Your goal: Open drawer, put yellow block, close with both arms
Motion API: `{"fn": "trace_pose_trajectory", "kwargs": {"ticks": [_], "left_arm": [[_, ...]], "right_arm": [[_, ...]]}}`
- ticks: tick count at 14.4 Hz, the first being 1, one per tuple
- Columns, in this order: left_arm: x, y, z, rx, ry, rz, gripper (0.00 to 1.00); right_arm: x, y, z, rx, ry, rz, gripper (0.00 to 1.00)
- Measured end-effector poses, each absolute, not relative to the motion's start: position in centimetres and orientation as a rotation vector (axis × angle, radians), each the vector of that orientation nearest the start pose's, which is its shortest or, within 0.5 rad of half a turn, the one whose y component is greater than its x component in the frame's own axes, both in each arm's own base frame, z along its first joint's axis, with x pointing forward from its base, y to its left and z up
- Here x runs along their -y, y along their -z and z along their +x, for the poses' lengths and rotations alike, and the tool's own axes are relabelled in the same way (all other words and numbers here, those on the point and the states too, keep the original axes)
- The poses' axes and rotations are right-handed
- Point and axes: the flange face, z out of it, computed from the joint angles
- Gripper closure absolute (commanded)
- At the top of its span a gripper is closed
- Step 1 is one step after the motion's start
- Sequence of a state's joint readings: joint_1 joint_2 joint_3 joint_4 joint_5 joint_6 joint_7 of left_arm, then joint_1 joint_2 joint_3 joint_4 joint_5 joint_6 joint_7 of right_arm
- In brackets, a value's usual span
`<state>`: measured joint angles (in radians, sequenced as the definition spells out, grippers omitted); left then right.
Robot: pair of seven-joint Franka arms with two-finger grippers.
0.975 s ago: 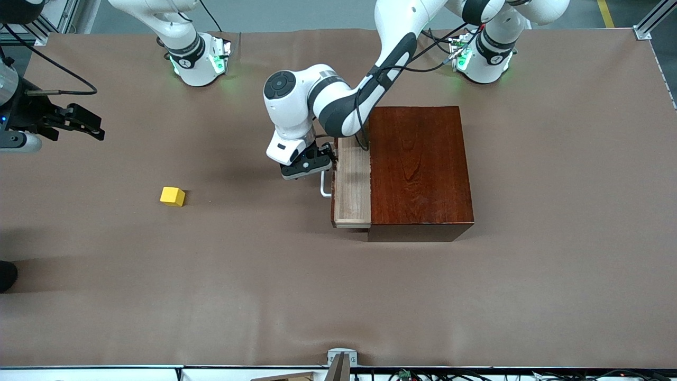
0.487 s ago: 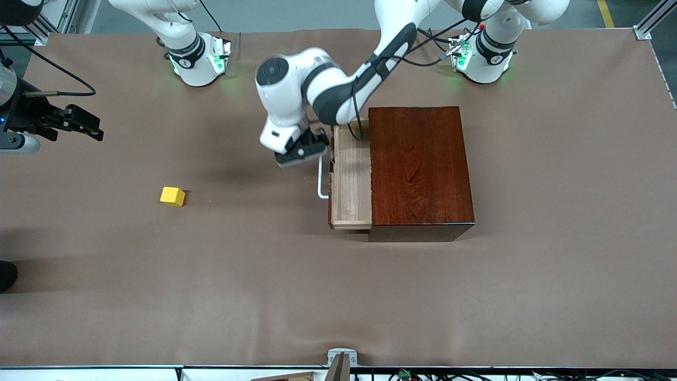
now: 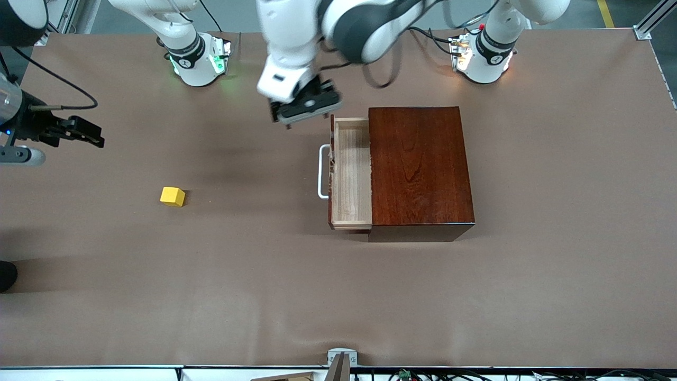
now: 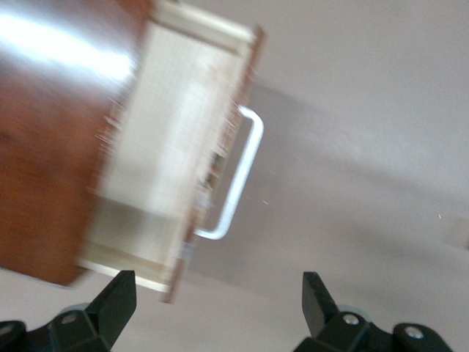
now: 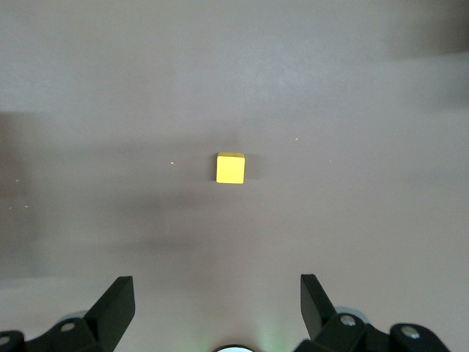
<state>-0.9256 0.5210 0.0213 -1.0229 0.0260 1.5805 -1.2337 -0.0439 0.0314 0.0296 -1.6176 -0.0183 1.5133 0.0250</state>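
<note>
Drawer pulled open; yellow block lies well apart.

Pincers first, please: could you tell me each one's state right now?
Left pincer: open, empty, above the table beside the drawer.
Right pincer: open, empty, over the yellow block.

drawer pulled out of box, block toward right arm's end
</note>
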Motion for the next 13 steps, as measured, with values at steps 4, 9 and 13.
{"fn": "trace_pose_trajectory", "kwargs": {"ticks": [4,9,13], "left_arm": [[39.8,-65.4,49.0,0.532,0.047,-3.076,0.0],[25.2,-68.3,53.5,0.317,-0.017,-3.081,0.0],[15.2,-66.6,54.5,0.158,-0.116,-3.079,0.0]], "right_arm": [[1.1,-55.0,57.4,-0.06,-0.213,-3.15,0.0],[1.5,-50.2,58.6,-0.071,-0.229,-3.146,0.0],[1.7,-42.8,59.1,-0.089,-0.371,-3.129,0.0]]}}
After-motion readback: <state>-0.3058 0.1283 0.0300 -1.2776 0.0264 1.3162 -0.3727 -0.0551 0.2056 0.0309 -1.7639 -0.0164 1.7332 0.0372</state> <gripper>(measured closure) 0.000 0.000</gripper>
